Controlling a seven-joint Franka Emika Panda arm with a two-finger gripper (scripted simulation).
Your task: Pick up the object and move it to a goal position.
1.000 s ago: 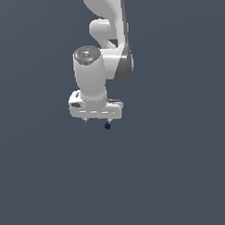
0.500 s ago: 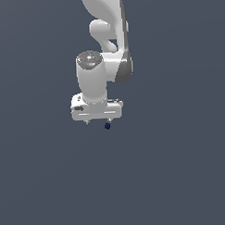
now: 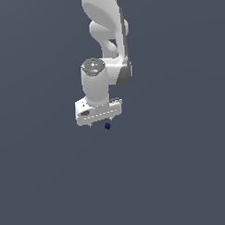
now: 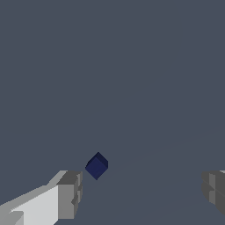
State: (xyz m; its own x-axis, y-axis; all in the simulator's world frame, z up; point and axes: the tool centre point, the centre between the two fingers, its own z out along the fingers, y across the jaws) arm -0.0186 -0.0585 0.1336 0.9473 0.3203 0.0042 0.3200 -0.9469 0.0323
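Outside, the gripper (image 3: pixel 100 123) points down, its fingers mostly hidden under the hand; the cube (image 3: pixel 107 126) peeks out at its five o'clock. Wrist view: jaws wide apart, fingertips cropped, cube (image 4: pixel 96 165) just beside one finger (image 4: pixel 69 194), untouched.

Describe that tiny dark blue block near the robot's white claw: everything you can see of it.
The tiny dark navy-blue cube-like block is matte and plain, with flat faces and sharp edges, turned corner-on in the wrist view. It sits just below the white gripper, far smaller than it. The two grey fingertips stand wide apart and touch nothing; the block lies nearer one of them, not gripped.
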